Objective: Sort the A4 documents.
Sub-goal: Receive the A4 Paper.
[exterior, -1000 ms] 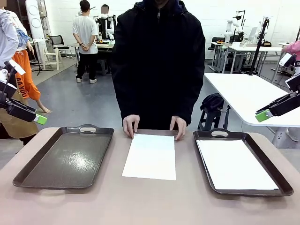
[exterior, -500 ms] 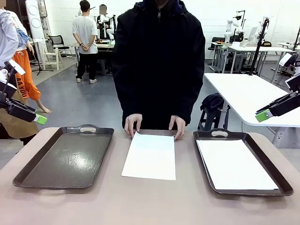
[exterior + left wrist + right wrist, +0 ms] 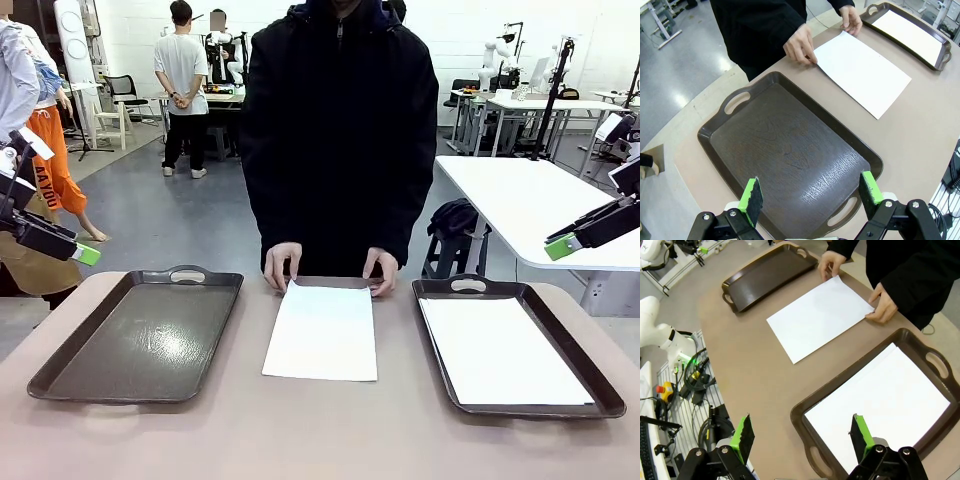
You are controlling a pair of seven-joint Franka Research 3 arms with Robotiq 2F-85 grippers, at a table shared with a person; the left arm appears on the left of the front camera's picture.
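From my station both arms hang out at the sides, well above the worktop [image 3: 320, 435]. The left fingers [image 3: 752, 201] stand wide apart, looking down on the empty left tray [image 3: 140, 340]. The right fingers [image 3: 860, 434] are spread just as wide, holding nothing, above the right tray [image 3: 530, 410], where white A4 documents [image 3: 500, 350] lie flat inside the rim. One loose sheet [image 3: 321, 332] lies on the bare worktop between the two trays, apart from both, its short near edge facing me. The person opposite rests one hand [image 3: 280, 266] at one far corner and the other hand [image 3: 381, 271] at the other. I take that as squaring the sheet and offering it to me for sorting. Picking it up looks like my next job. Thin paper lying flat gives the fingers little to catch, so I may have to lift an edge first.
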